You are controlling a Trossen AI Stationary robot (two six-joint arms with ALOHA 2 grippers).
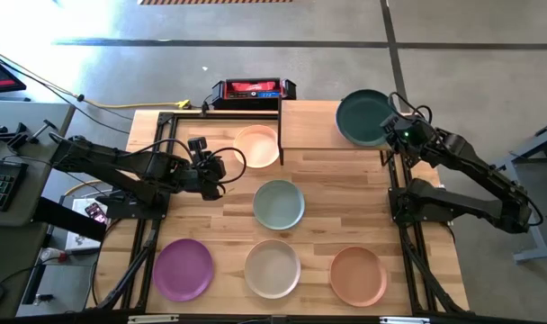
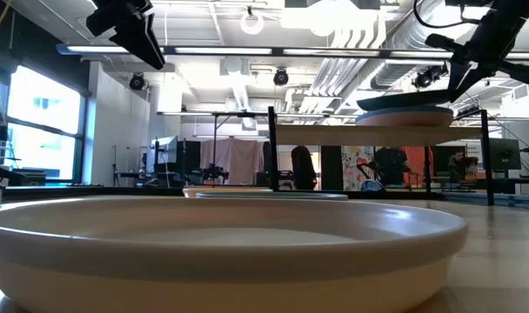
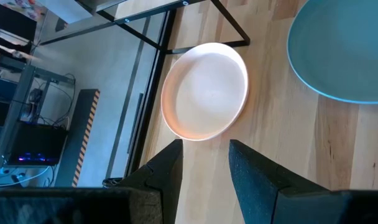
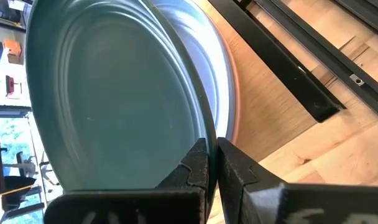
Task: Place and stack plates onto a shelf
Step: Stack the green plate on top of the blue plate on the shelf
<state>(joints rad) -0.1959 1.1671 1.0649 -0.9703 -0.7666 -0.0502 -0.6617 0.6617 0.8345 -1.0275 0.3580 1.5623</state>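
Tabletop plates waited; on the shelf (image 1: 314, 123), the right gripper (image 1: 392, 129) pinched the dark green plate (image 1: 363, 117), seemingly tilted, risking sliding off its stack; left gripper (image 1: 221, 168) gaped empty

From table height, the big off-white round plate (image 2: 221, 252) nearest the camera runs off the picture's edges and hides nearly everything lying on the wooden tabletop behind it. On the raised light-wood shelf (image 1: 309, 124) at the far right, the dark green plate (image 1: 363, 117) covers the plates stacked beneath it; only slivers of their rims show, so their number cannot be told. The small red and black object (image 1: 253, 90) beyond the table's far edge is too small to make out.
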